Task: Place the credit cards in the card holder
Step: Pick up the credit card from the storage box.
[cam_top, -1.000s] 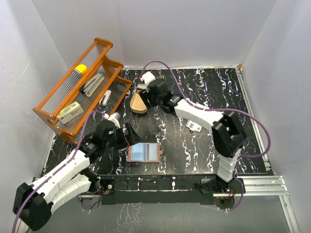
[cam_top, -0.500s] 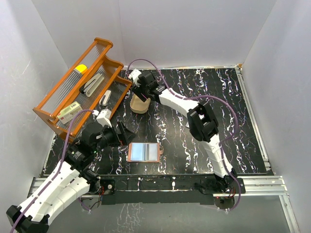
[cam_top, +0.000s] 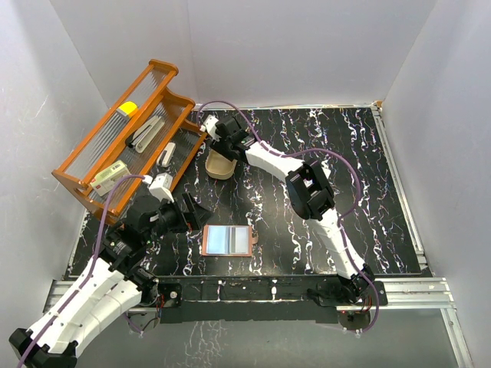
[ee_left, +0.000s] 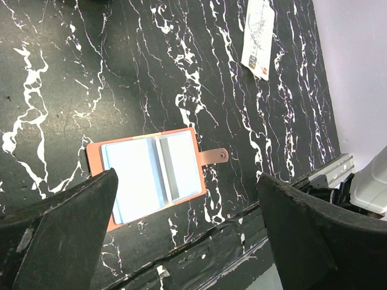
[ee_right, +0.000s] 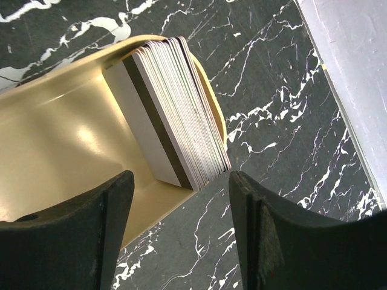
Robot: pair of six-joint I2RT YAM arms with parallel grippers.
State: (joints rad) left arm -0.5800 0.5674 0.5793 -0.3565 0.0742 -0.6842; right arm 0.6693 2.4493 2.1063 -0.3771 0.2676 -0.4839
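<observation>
My left end effector (ee_left: 187,181) hangs spread wide above the open card holder (cam_top: 227,240). My right end effector (ee_right: 179,181), fingers apart (gripping nothing), hovers over credit cards (ee_right: 175,109) stacked in the tan tray (ee_right: 54,139) beyond that holder.

In the right wrist view, the tan oval tray (ee_right: 54,151) runs off the left edge. The stack of thin plastic cards (ee_right: 175,109) in it leans edge-on, so only the back one's dark stripe shows, no fronts.

The left wrist view chops the white card with red and dark print (ee_left: 258,37) at the top, and the print's too tiny to read.

From above, the right tool (cam_top: 222,152) sits over the tray's far end, hiding the stack.
</observation>
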